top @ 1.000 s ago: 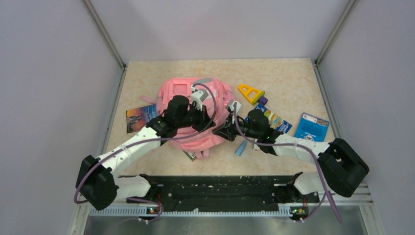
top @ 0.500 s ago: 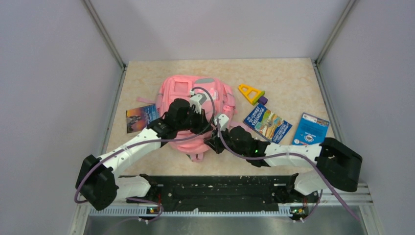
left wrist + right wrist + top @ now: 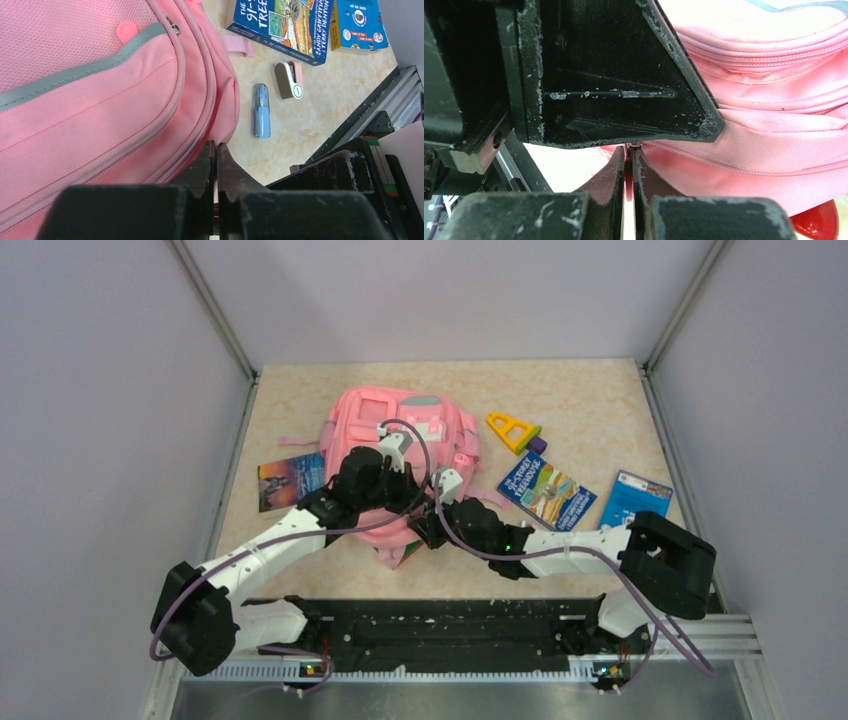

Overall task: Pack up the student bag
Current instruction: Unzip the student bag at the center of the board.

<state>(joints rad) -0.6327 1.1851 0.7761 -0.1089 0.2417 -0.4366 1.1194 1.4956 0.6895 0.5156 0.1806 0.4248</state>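
Note:
The student bag point(image 3: 400, 420), a large pink backpack with grey trim, lies at the middle of the table. In the left wrist view the pink fabric point(image 3: 100, 100) fills the left half. My left gripper point(image 3: 216, 146) is shut, its tips pinched on the bag's lower side rim. The right gripper point(image 3: 630, 148) is shut too, with a small metal zipper pull of the bag point(image 3: 774, 125) between its tips, just under the left gripper's black body. From above, the left gripper point(image 3: 418, 502) and the right gripper point(image 3: 422, 532) meet at the bag's near right edge.
To the right of the bag lie a blue tube point(image 3: 262, 110), a small white-grey device point(image 3: 289, 80), a blue book point(image 3: 547, 490), a blue box point(image 3: 632, 500), a yellow triangle point(image 3: 513, 430) and a purple block point(image 3: 538, 445). A dark card point(image 3: 290, 480) lies left of the bag.
My right arm has swept left along the bag's near edge, still shut, and now meets the left gripper. The bag has shifted and turned slightly. The left gripper barely moved.

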